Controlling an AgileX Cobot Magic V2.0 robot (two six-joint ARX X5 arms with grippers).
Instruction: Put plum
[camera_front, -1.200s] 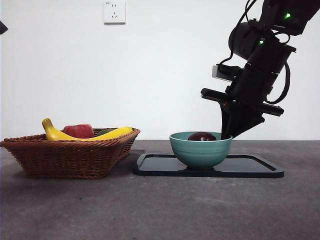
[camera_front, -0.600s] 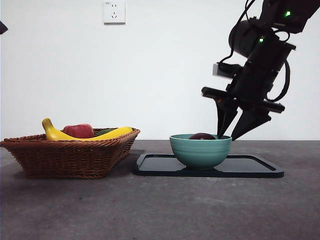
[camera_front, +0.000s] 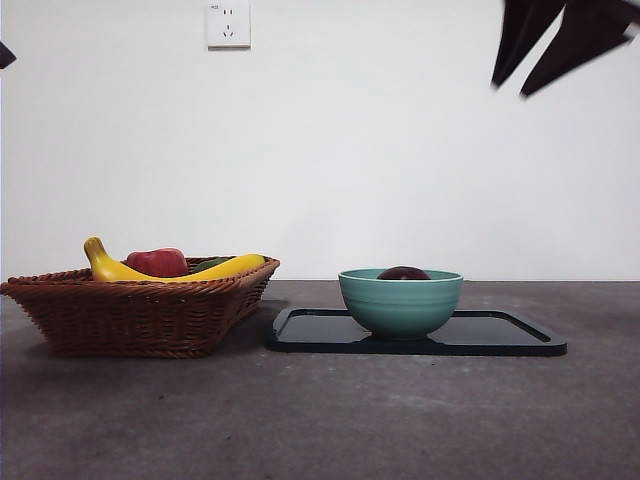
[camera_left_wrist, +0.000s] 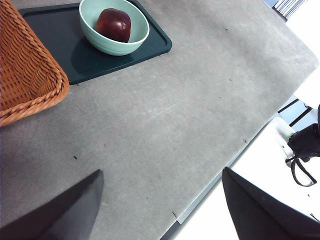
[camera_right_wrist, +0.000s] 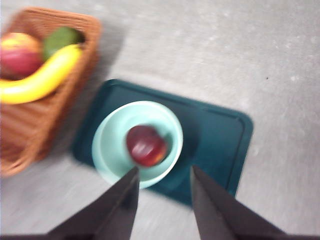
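Plum (camera_front: 404, 272) shows in the front view only as a dark dome just above the rim of the green bowl (camera_front: 400, 303), which stands on the black tray (camera_front: 500, 335) beside the wicker basket (camera_front: 135, 310) with its banana (camera_front: 225, 267) and red fruit (camera_front: 157, 262); the right gripper (camera_front: 545, 55) hangs high at the upper right corner, well clear of the bowl, its two jaws spread with nothing between them. From the left wrist view, the plum (camera_left_wrist: 114, 24) sits low inside the bowl (camera_left_wrist: 90, 15), touching its inner wall, with the tray (camera_left_wrist: 75, 55) under it and a corner of the basket (camera_left_wrist: 27, 75) just beside; the left gripper (camera_left_wrist: 160, 210) waits far off over bare table (camera_left_wrist: 165, 115), jaws set wide and empty. The right wrist view is blurred, but it looks straight down on the plum (camera_right_wrist: 146, 145) lying near the middle of the bowl (camera_right_wrist: 112, 145), the jaws of that gripper (camera_right_wrist: 162, 200) parted to a narrow gap and carrying nothing, with the basket (camera_right_wrist: 30, 125) off to one side. Judging from this, the placing is done: the fruit rests in the bowl with no jaw touching it, and all that seems left is for the right arm to pull away to rest.
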